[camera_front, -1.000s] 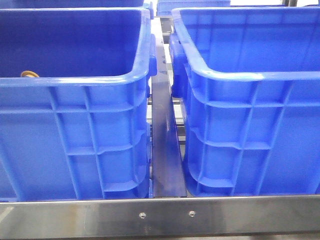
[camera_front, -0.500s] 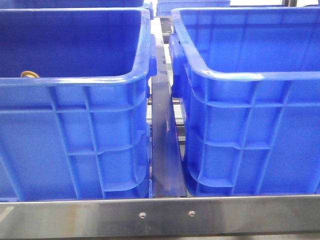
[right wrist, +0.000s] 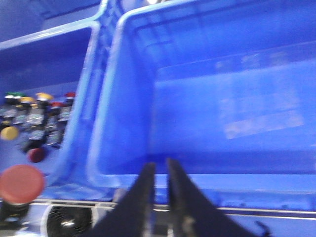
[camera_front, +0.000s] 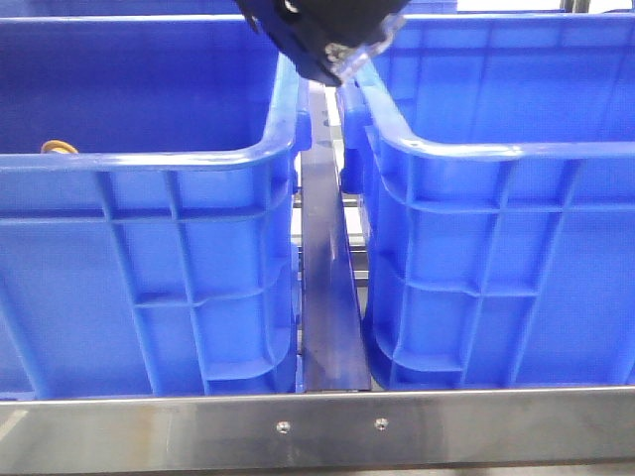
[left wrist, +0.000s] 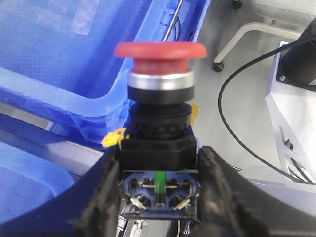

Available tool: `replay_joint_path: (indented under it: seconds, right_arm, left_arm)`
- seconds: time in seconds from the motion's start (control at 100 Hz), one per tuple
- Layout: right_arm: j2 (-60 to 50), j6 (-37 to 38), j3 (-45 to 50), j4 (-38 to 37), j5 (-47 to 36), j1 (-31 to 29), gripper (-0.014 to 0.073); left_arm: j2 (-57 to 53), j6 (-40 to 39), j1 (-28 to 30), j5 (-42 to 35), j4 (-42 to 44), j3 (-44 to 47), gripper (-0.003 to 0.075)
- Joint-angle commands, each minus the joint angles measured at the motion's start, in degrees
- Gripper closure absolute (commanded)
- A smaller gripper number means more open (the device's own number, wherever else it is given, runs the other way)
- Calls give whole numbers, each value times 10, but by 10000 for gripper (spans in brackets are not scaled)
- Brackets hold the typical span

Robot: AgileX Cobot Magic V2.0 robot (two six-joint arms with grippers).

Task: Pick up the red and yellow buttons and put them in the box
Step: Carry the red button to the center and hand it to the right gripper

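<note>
Newly entered at the front view's top, the left gripper (left wrist: 158,197) clamps the red button (left wrist: 160,50), in carry. Next: release over the box (camera_front: 516,149); the right gripper (right wrist: 159,192), blurred, seems nearly closed and empty.

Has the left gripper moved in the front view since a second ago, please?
Yes. The left gripper, shut on the red button, has come into view at the top, above the gap between the two crates, where nothing hung before.
</note>
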Motion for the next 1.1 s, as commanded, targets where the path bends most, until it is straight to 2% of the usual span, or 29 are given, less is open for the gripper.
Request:
replay_joint_path:
  seconds: [0.0, 0.03, 0.1, 0.17, 0.42, 0.56, 0.81, 1.09]
  right_arm:
    - [12, -8, -17, 50, -34, -3, 277]
    - [12, -8, -17, 68, -34, -3, 191]
    - [12, -8, -17, 109, -34, -3, 56]
    - [15, -22, -17, 149, -33, -3, -6]
    - [90, -170, -15, 331, 22, -3, -3]
    - [157, -231, -15, 391, 47, -3, -3]
    - [241, -280, -15, 411, 78, 8, -3]
    - [295, -293, -15, 411, 73, 78, -3]
  left_arm:
    - [-12, -2, -5, -40, -12, -17, 739]
    - [-12, -2, -5, -40, -12, -17, 739]
    - [-12, -2, -5, -40, -12, -17, 739]
    - [-12, -2, -5, -40, -12, -17, 739]
    - [-12, -2, -5, -40, -12, -17, 739]
    - [-12, -2, -5, -40, -12, -17, 739]
    - [-12, -2, -5, -40, -12, -17, 739]
    - [-12, -2, -5, -39, -15, -17, 739]
